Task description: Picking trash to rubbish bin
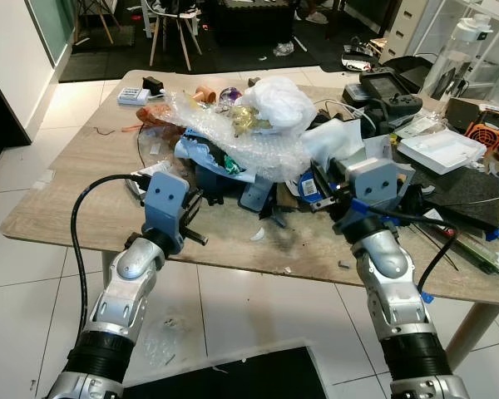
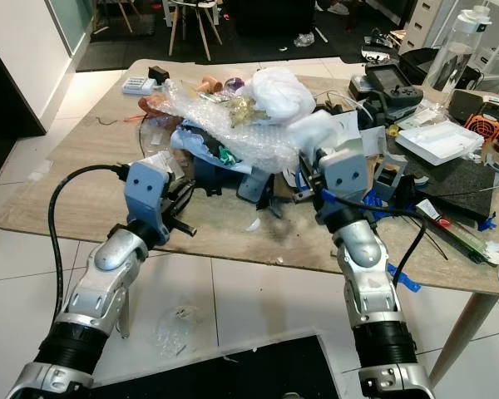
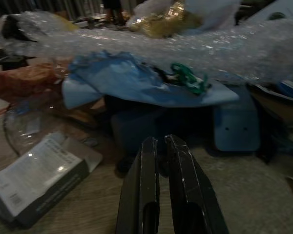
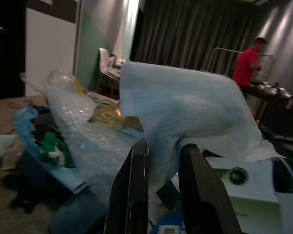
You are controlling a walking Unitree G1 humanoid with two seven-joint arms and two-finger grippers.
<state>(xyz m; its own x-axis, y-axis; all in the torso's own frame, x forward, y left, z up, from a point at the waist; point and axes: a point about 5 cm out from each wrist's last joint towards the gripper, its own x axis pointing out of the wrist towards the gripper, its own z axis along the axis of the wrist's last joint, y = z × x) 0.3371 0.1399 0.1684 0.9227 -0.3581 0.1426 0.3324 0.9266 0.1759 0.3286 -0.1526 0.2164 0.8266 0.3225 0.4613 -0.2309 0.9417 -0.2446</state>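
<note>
A heap of trash lies mid-table: crumpled bubble wrap [image 1: 233,141], a white plastic bag [image 1: 279,101] on top, and torn blue paper [image 3: 132,80] underneath. My right gripper [image 4: 163,146] is raised at the heap's right side and is shut on a white paper tissue [image 4: 185,109], which stands up above the fingers [image 2: 316,133]. My left gripper [image 3: 159,141] is low over the table's front edge, shut with nothing in it, and points at the dark underside of the heap. A small printed carton [image 3: 36,178] lies just beside it.
The wooden table [image 1: 75,199] is cluttered on the right with a black handheld controller [image 1: 388,87], a white box [image 1: 441,151], cables and a black mat [image 1: 470,199]. Chairs [image 1: 173,25] stand behind. A black sheet [image 1: 233,378] lies on the tiled floor. A person [image 4: 247,63] stands far back.
</note>
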